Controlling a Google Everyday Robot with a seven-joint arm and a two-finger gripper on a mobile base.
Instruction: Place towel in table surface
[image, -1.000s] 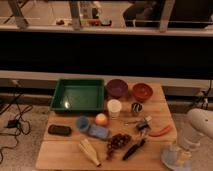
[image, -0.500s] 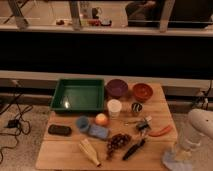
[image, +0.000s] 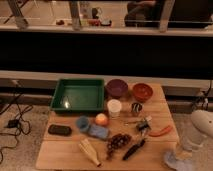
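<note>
Lower right of the frame: the white arm hung down by the corner of the tabletop (image: 161, 112), and the tool (image: 181, 153) sat closed on the towel (image: 174, 161), a pale grey-blue bunch at the bottom edge. On the wood or just off it? Couldn't tell. It lay well apart from the green tray (image: 79, 81) and the orange bowl (image: 142, 92).
</note>
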